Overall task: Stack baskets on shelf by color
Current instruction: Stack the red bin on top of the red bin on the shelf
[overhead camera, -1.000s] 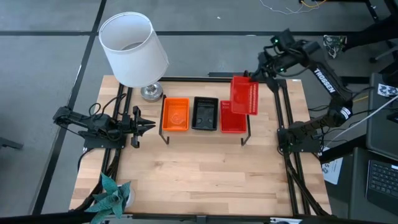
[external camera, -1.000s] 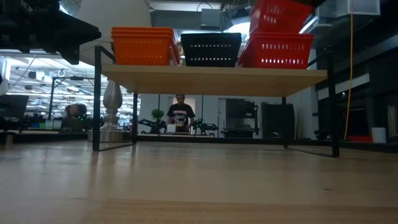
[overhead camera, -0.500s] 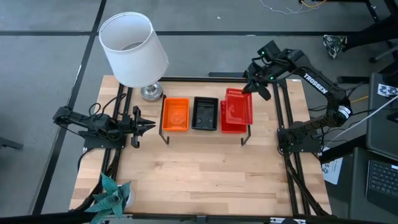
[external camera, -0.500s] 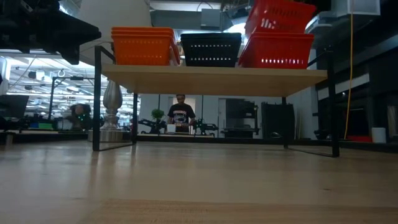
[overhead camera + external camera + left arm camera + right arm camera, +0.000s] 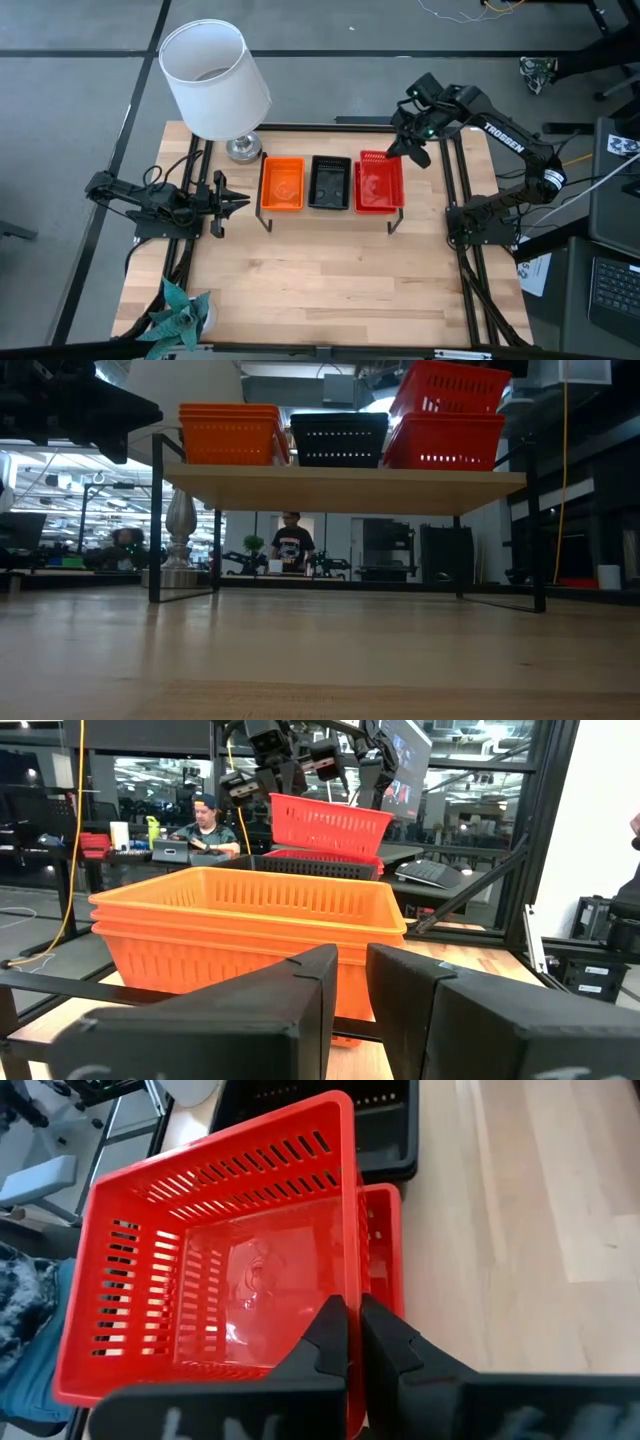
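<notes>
On the shelf (image 5: 330,212) stand an orange stack (image 5: 282,185), a black stack (image 5: 329,182) and a red stack (image 5: 445,440). My right gripper (image 5: 404,152) is at the red stack's far right corner, shut on the top red basket (image 5: 447,388). That basket sits tilted on the red ones beneath. It also shows behind the orange baskets (image 5: 250,925) in the left wrist view as the red basket (image 5: 330,823). My left gripper (image 5: 240,203) waits shut at the table's left, pointing at the orange stack. My right gripper pinches one wall of the top red basket at its rim (image 5: 346,1270), with one finger inside the basket and one outside. The fingers come slanting down from the far right. The basket is tilted, and its bottom meets the red basket below (image 5: 450,420).
A lamp with a white shade (image 5: 215,78) stands at the far left corner, its base (image 5: 243,150) just beside the orange stack. A teal plant (image 5: 178,315) sits at the near left corner. Bare tabletop (image 5: 330,280) lies near of the shelf. A person (image 5: 290,545) sits in the room behind.
My right gripper has moved toward the table's left and down, carrying the red basket from beyond the shelf's far right corner over the red stack. The basket has turned only a little, is still tilted, and has come down onto the stack.
</notes>
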`<state>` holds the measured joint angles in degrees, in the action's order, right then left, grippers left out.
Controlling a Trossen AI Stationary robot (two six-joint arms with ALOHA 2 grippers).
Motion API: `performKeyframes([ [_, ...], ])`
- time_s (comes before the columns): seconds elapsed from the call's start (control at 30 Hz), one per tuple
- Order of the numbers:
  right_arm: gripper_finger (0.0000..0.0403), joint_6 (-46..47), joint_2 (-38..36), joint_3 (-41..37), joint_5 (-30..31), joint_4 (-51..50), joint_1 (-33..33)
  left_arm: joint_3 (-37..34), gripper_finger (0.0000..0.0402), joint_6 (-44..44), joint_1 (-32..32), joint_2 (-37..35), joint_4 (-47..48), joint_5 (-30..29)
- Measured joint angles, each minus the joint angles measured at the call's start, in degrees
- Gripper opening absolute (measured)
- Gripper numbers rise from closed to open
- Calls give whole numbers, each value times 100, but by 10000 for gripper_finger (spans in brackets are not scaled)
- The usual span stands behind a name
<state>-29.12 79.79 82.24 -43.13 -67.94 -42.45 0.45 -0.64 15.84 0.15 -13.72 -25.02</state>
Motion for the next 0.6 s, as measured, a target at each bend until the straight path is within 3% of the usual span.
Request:
performKeyframes([
  [0.13,11,15,0,0,0,4,92,0,50,0,0,-1,0,-2],
  [0.27,49,43,0,0,49,145,117,2,50,0,0,0,0,0],
  [0.47,68,250,2,0,777,251,115,0,50,0,0,-1,0,-2],
  [0.6,70,326,4,0,337,247,113,0,50,0,-1,0,0,-1],
])
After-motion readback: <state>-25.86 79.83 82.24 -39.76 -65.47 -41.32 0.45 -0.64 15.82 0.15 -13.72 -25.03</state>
